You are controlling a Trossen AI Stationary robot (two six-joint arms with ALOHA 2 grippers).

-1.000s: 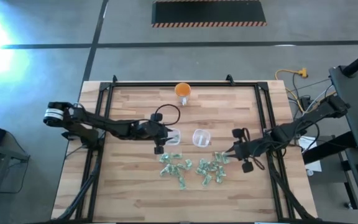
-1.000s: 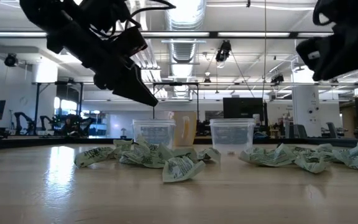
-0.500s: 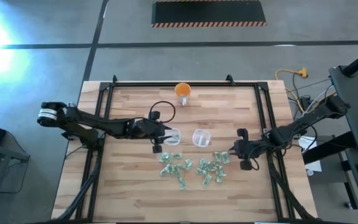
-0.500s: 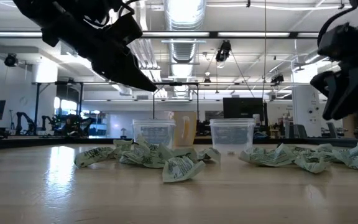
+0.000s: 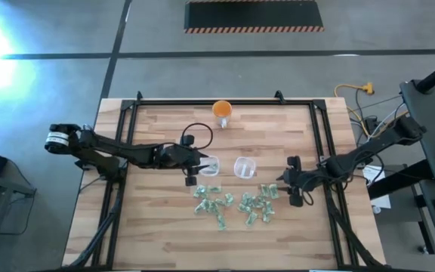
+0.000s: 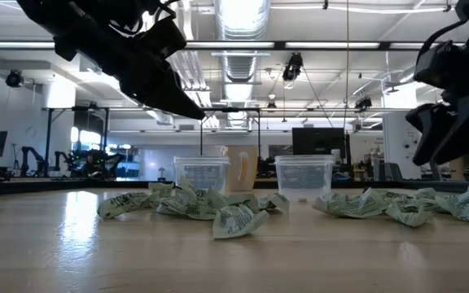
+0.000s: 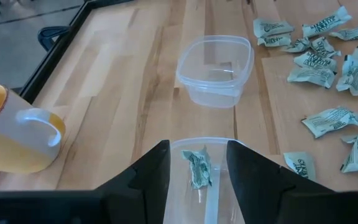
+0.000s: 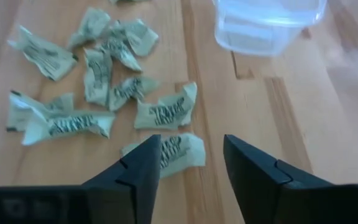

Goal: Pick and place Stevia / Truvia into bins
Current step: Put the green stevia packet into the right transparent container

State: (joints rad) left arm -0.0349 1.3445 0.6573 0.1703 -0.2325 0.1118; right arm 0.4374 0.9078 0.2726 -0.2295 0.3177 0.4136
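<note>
Currently right gripper (image 8: pixel 186 163) is open and empty over a Stevia sachet (image 8: pixel 166 151) lying beside others on the surface near the bins (image 5: pixel 245 167); risk: grabbing two, left gripper (image 7: pixel 197 165) open over its bin.

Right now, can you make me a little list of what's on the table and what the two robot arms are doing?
sachets: many green-and-white packets loose on the wood
left bin: clear cup, one sachet inside
right bin: clear cup, looks empty
orange cup: at the table's far edge
left pincer: open, above the left bin
right pincer: open, over a sachet
</note>
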